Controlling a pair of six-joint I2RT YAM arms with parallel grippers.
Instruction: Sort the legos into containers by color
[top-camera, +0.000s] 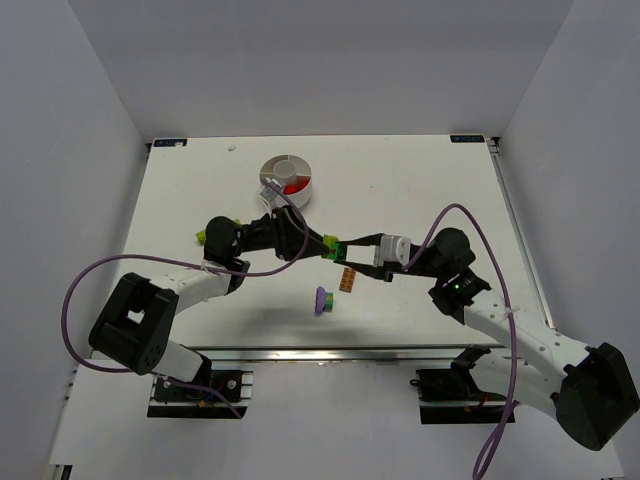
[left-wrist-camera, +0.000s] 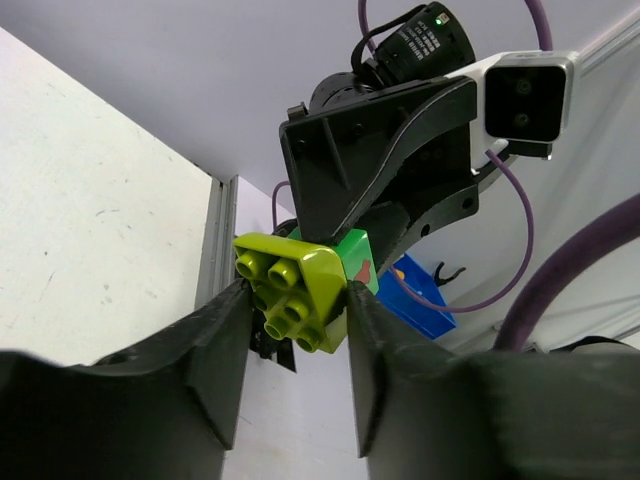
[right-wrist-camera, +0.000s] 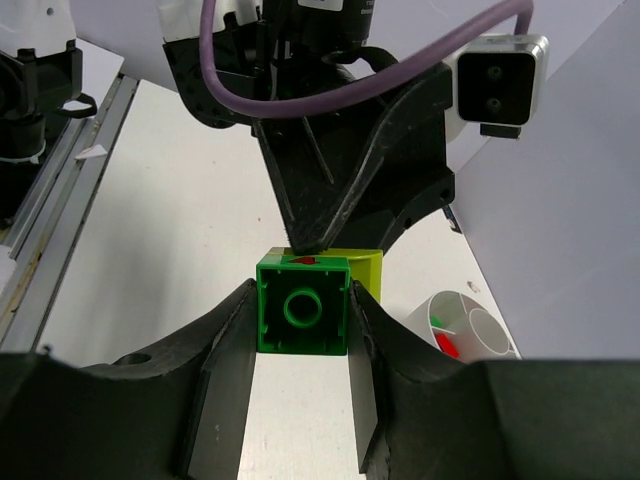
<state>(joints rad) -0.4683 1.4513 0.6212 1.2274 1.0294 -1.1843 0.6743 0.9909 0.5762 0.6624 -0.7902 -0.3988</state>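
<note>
**Nose to nose over one stuck pair, and the sorting was barely started.**
The left gripper (left-wrist-camera: 296, 310) was pinched on the lime brick (left-wrist-camera: 285, 280). The right gripper (right-wrist-camera: 302, 335) was clamped on the green brick (right-wrist-camera: 303, 300) joined to it, the pair held in the air over mid-table. Red and green bricks (top-camera: 294, 187) lay in the white dish (top-camera: 268, 170). An orange brick (top-camera: 347, 279) and a purple brick (top-camera: 321, 299) sat loose on the table, unsorted.

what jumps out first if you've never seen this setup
The two arms meet nose to nose over the middle of the table: the left gripper clamps a lime-yellow brick and the right gripper a green brick, the two pressed together. Beyond them sits the white dish with red pieces inside.
</note>
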